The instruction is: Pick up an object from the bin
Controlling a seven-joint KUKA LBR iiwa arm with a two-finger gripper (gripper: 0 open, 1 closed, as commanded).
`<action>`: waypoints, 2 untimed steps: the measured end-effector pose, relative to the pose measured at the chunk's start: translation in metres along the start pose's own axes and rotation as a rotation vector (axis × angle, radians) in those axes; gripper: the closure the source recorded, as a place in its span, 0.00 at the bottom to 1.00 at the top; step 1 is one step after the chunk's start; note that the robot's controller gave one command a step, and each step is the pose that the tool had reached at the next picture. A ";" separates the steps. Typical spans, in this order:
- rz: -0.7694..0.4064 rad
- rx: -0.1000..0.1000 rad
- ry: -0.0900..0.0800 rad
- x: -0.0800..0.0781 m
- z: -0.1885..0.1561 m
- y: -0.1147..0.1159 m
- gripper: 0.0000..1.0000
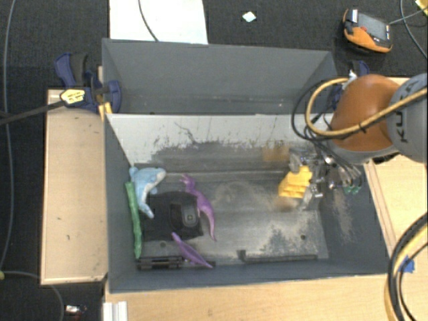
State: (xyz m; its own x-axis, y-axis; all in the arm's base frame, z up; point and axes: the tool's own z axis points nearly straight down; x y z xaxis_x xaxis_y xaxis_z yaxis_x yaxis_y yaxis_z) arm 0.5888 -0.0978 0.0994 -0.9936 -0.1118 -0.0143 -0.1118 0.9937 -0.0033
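Observation:
My gripper (309, 187) hangs at the right side of the bin, under the orange cover. A small yellow ridged block (293, 182) sits at its fingertips, its right edge tucked between the metal fingers. The block seems to float slightly above the floor, with a faint shadow beneath it. The fingers look shut on it.
At the left side lies a heap: a light blue toy animal (146, 182), a black boxy thing (175, 218), purple curved pieces (202, 208), a green strip (134, 221). A thin black bar (277, 256) lies along the front wall. Cables loop around the arm at right.

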 end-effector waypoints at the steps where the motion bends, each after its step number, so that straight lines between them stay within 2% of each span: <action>1: 0.059 -0.001 -0.032 -0.004 -0.003 -0.009 0.00; 2: 0.127 0.000 -0.009 -0.001 0.028 -0.009 0.00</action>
State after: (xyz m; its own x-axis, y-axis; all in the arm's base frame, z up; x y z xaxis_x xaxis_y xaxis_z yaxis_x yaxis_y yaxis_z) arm 0.5912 -0.1067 0.0711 -0.9996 0.0154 -0.0233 0.0154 0.9999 -0.0005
